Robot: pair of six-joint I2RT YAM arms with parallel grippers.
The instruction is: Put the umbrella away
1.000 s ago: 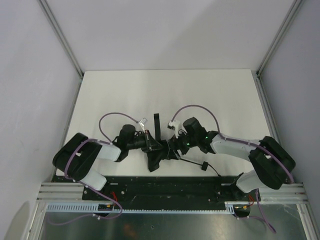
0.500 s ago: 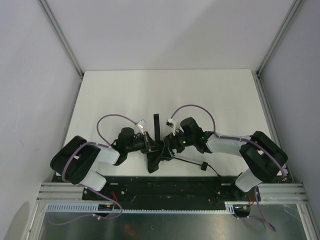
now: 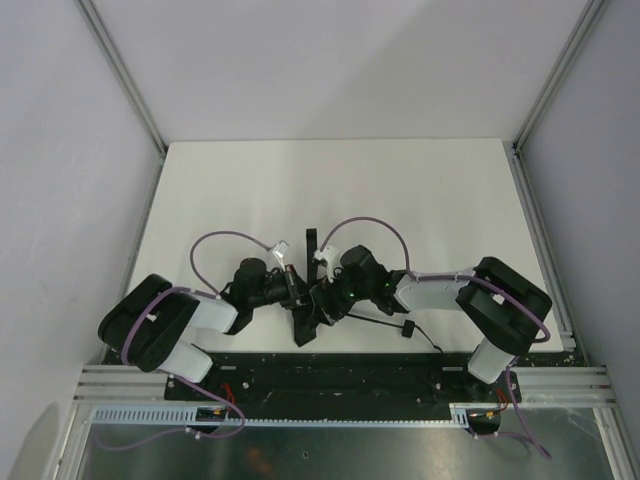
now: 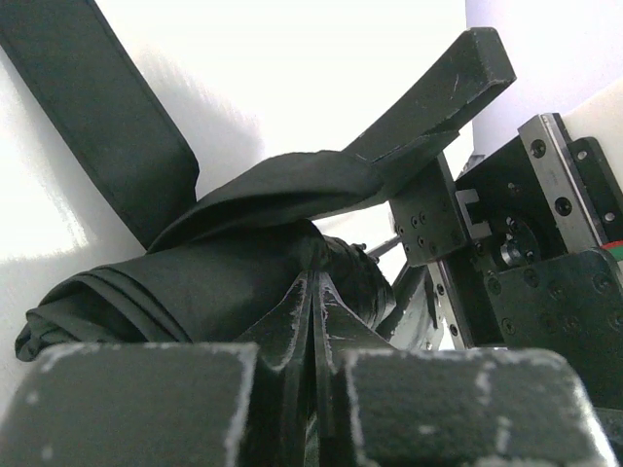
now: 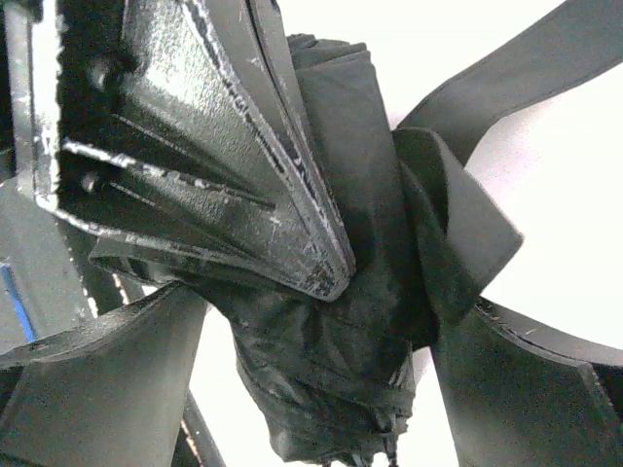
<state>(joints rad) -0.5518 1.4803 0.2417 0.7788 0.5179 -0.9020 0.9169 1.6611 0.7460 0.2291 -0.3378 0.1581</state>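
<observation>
Umbrella (image 3: 305, 326) by near edge of table (image 3: 420, 190), mid-width.

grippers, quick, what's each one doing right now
Left gripper: closed, pinching the fabric of the umbrella.
Right gripper: closed around the umbrella's folded bundle.

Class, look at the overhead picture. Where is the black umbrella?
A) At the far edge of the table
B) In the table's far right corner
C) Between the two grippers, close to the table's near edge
C: the umbrella shows as a dark bundle where the left gripper and the right gripper meet, close to the near edge of the table.
</observation>
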